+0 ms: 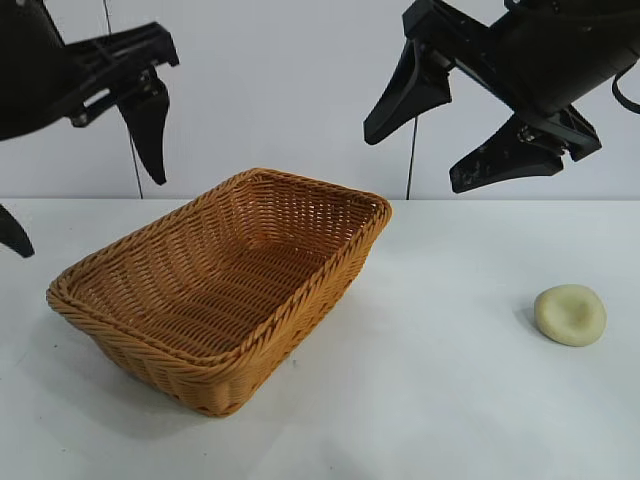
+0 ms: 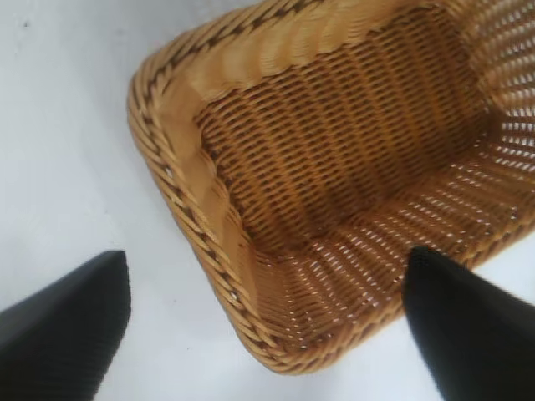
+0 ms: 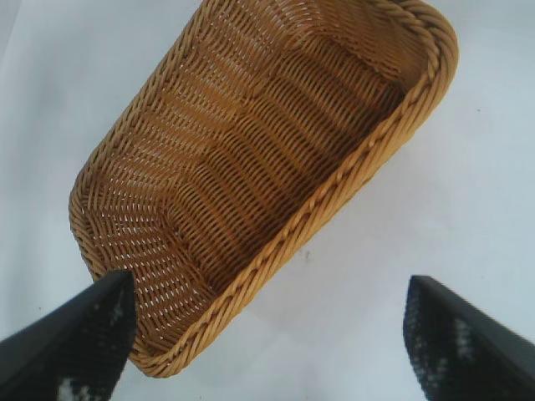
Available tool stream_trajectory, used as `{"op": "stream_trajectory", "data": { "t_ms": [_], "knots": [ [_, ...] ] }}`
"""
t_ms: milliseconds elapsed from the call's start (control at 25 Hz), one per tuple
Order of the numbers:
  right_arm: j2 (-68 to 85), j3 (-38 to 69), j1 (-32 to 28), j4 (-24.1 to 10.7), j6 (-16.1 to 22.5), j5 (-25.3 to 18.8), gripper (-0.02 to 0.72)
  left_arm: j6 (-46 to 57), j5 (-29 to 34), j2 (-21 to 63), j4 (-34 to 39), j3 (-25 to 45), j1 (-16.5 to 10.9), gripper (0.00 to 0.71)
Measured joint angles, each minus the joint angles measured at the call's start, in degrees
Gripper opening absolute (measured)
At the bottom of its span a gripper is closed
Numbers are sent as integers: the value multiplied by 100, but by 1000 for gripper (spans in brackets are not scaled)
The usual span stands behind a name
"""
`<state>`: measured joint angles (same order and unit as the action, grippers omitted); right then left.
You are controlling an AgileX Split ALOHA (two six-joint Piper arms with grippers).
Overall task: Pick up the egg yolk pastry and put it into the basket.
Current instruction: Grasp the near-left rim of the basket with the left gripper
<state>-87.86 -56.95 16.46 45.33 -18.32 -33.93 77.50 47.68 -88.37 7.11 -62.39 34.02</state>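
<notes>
Right gripper (image 1: 460,135) hangs high, jaws spread, empty; left gripper (image 1: 85,160) likewise spread, near basket (image 1: 300,300). Egg yolk pastry (image 1: 570,315) sits on table (image 1: 450,400), well apart from basket. Nothing done yet; you have pick, carry, drop left.

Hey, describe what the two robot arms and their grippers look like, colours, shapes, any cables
Both arms are matte black with blocky, angular housings. The left gripper and the right gripper each carry two long, flat black fingers tapering to blunt points; up close the right one's fingers show a fine textured surface with pale scuffs. A black cable loops at the right arm's far edge. No markings show.
</notes>
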Motion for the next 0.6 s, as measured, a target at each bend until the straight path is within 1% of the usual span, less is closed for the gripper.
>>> {"op": "stream_trajectory", "data": {
  "t_ms": [80,200,240,320,480,600],
  "knots": [
    [0,0,0,0,0,0,624,30,6,-200,-356,0,-204,639],
    [0,0,0,0,0,0,624,-176,7,-389,-809,0,-581,639],
    [0,0,0,0,0,0,624,-236,-1,-415,-891,0,-650,639],
    [-5,0,0,0,0,0,624,-290,-61,-440,-962,15,-708,639],
    [-5,0,0,0,0,0,624,-269,-174,-440,-1038,184,-714,639],
    [-5,0,0,0,0,0,624,-87,-488,-440,-1061,536,-714,639]
  ]
}}
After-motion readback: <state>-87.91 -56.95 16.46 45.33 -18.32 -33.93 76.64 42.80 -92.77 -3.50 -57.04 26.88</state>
